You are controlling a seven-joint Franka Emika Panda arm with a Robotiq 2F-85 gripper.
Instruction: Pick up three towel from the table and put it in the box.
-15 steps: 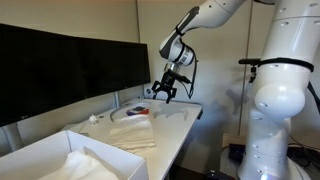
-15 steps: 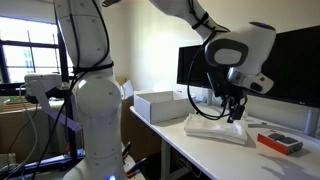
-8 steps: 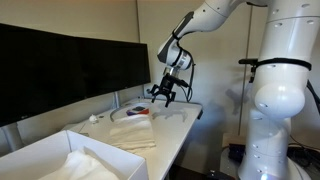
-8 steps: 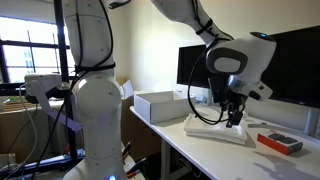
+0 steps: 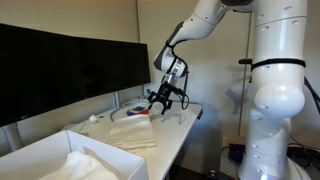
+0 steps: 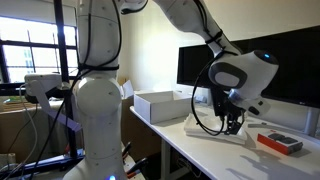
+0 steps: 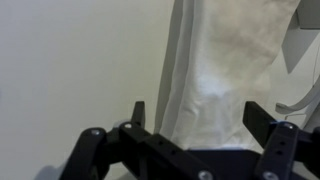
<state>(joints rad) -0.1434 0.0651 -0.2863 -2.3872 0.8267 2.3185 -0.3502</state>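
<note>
Towels (image 5: 133, 134): a folded cream stack is seen lying on the table, directly under the claw and reaching from it toward the box.
Top towel (image 7: 235, 60): in the wrist view its cloth is framed between the two fingers (image 7: 138, 112), with one folded edge running close to a finger.
Claw (image 5: 163, 98): the jaws are spread fully apart and nothing is held. In both exterior views the claw (image 6: 232, 125) is poised low over the stack's end. Contact with the cloth cannot be told.
Box (image 5: 35, 150): open-topped and set well apart from the claw, past the stack. A white towel (image 5: 92, 165) is seen lying inside.
Table (image 7: 70, 70): bare white top is shown beside the towel, beneath the claw.
Red item (image 6: 280, 142): laid flat on the table near the claw, on the side away from the box.
Monitors (image 5: 70, 65): dark screens are stood behind the table, beyond the claw.
</note>
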